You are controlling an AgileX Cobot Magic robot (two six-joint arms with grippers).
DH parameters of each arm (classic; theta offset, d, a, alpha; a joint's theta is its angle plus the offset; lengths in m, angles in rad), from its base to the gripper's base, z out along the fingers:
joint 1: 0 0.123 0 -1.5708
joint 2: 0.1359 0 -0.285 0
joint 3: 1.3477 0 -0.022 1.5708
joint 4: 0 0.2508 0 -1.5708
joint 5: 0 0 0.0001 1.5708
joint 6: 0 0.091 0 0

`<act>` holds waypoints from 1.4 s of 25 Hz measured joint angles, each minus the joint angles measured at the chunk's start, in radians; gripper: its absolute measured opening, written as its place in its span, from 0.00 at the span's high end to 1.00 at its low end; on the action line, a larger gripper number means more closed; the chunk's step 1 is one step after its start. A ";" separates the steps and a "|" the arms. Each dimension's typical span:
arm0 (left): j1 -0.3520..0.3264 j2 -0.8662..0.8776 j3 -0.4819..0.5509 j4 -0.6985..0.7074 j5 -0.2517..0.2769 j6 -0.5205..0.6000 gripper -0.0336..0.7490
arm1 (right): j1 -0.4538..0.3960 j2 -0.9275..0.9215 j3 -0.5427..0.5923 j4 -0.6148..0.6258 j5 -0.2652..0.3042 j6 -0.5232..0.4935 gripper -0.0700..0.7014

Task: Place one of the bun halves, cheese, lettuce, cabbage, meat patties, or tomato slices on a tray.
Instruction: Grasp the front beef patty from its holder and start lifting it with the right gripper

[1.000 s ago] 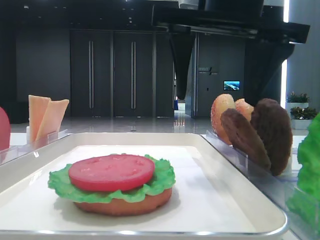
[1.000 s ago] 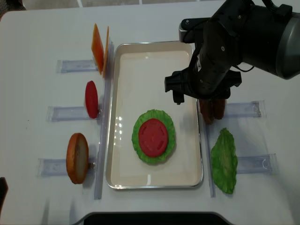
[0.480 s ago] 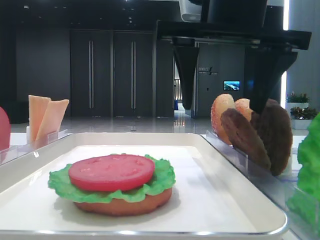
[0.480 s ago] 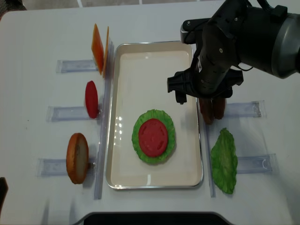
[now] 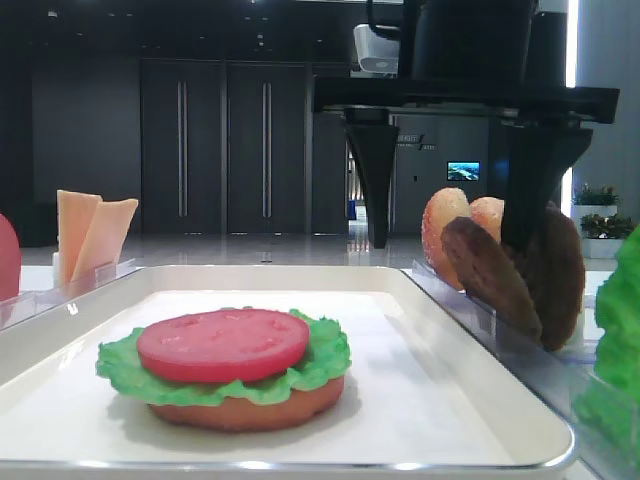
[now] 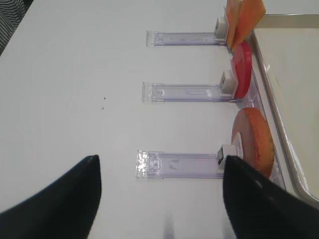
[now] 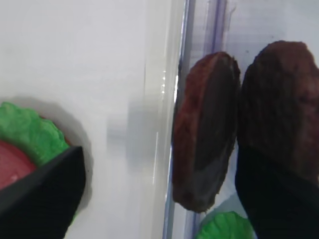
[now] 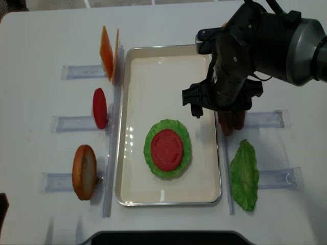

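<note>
Low front view: the right gripper (image 5: pixel 450 235) hangs with jaws wide apart over the patties (image 5: pixel 520 270), at 3 o'clock of the tray (image 5: pixel 420 400).

Right wrist view: one finger (image 7: pixel 45 196) is over the tray, the other (image 7: pixel 276 199) on the far patty.

Left wrist view: the left gripper (image 6: pixel 159 199) is spread, holding nothing.

Overhead view: the tomato (image 8: pixel 167 148) lies on lettuce (image 8: pixel 148 153), mid-tray.

Table (image 8: pixel 46 30): white, where I work.
Clear plastic holders lying flat on the table:
- left half: far-left holder (image 8: pixel 82 71), mid-left holder (image 8: pixel 71 123), near-left holder (image 8: pixel 57 181)
- right half: far-right holder (image 8: pixel 271 118), near-right holder (image 8: pixel 280 178)

Beyond the table's far edge: dark double doors (image 5: pixel 225 150), a small lit screen (image 5: pixel 463 171) and potted plants (image 5: pixel 598 195).
</note>
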 joint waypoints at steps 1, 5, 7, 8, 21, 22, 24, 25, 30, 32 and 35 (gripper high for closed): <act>0.000 0.000 0.000 0.000 0.000 0.000 0.22 | 0.000 0.003 0.000 -0.003 0.000 0.000 0.16; 0.000 0.000 0.000 0.000 0.000 0.000 0.22 | 0.000 0.012 -0.001 -0.035 0.000 0.000 0.21; 0.000 0.000 0.000 0.000 0.000 0.000 0.22 | 0.000 0.016 -0.002 -0.052 0.001 0.000 0.24; 0.000 0.000 0.000 0.000 0.000 0.000 0.22 | 0.000 0.020 -0.003 -0.055 0.003 0.000 0.25; 0.000 0.000 0.000 0.000 0.000 0.000 0.22 | 0.000 0.025 -0.003 -0.144 0.033 0.014 0.34; 0.000 0.000 0.000 0.000 0.000 0.000 0.22 | 0.000 0.025 -0.003 -0.144 0.034 0.014 0.36; 0.000 0.000 0.000 0.000 0.000 0.000 0.22 | 0.000 0.025 -0.003 -0.144 0.035 0.014 0.39; 0.000 0.000 0.000 0.000 0.000 0.000 0.22 | 0.000 0.025 -0.003 -0.145 0.035 0.014 0.41; 0.000 0.000 0.000 0.000 0.000 0.000 0.22 | 0.000 0.025 -0.003 -0.147 0.035 0.014 0.48; 0.000 0.000 0.000 0.000 0.000 0.000 0.22 | 0.000 0.025 -0.004 -0.147 0.034 0.014 0.52; 0.000 0.000 0.000 0.000 0.000 0.000 0.22 | 0.000 0.025 -0.006 -0.146 0.033 0.014 0.59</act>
